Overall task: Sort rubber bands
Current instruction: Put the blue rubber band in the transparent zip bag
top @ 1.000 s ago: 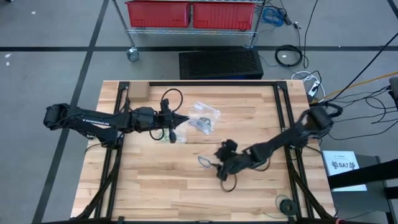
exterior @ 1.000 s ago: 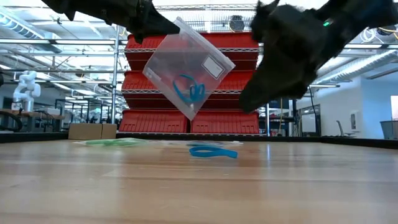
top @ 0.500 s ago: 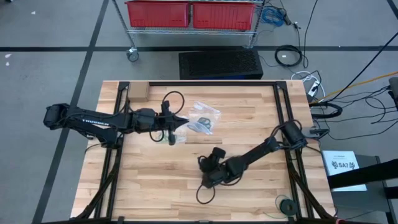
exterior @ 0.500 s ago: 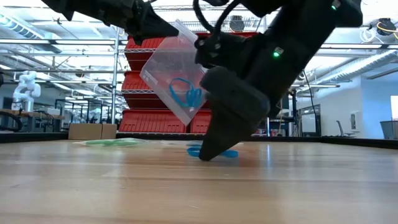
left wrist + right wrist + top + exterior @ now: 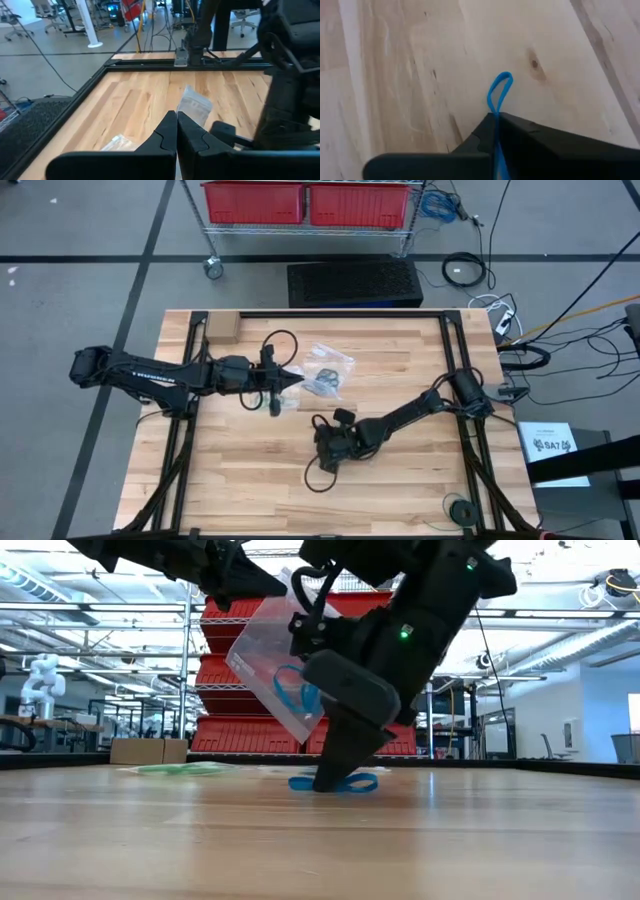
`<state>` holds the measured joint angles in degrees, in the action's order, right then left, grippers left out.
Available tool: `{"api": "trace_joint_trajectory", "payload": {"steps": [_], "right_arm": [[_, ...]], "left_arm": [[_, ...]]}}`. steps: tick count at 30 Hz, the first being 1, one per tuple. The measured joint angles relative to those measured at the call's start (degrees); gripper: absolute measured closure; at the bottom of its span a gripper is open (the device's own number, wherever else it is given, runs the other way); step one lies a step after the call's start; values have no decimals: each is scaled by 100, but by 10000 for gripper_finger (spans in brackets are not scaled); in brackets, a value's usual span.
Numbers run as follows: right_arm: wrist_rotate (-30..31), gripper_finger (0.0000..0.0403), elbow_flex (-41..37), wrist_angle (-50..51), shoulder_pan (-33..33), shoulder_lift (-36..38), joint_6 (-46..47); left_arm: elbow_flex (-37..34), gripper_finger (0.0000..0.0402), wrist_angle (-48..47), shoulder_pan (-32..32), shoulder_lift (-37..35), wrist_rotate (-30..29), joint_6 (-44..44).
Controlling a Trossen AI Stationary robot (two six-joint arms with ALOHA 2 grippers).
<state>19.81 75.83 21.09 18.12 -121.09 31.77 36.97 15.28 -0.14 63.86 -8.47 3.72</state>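
Since the earlier frame, right hand point(image 5: 335, 778) has dropped to the worktop point(image 5: 320, 840), now clamped on a blue rubber band point(image 5: 498, 95). Left hand point(image 5: 268, 582), clamped on a clear bag point(image 5: 285, 665), holds it above that band; bagging remains.

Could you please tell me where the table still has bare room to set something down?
The near strip of the table, below both arms, is bare, as is the far right corner beside the frame rail. It is crowded mid-table: the left gripper holds a clear bag beside other bags, and the right gripper pinches a blue rubber band.
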Motion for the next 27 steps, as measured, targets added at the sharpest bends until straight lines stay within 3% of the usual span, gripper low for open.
{"api": "trace_joint_trajectory", "payload": {"steps": [7, 16, 27], "right_arm": [[-120, 401, -52, 255, 133, 1002, -291], [1774, 402, -28, 522, 250, 2570, -810], [1594, 403, -35, 344, 214, 2945, -1279]], "left_arm": [[0, 401, -35, 0, 0, 195, -6], [4, 402, -145, 0, 31, 309, 117], [4, 402, -138, 0, 31, 310, 117]]}}
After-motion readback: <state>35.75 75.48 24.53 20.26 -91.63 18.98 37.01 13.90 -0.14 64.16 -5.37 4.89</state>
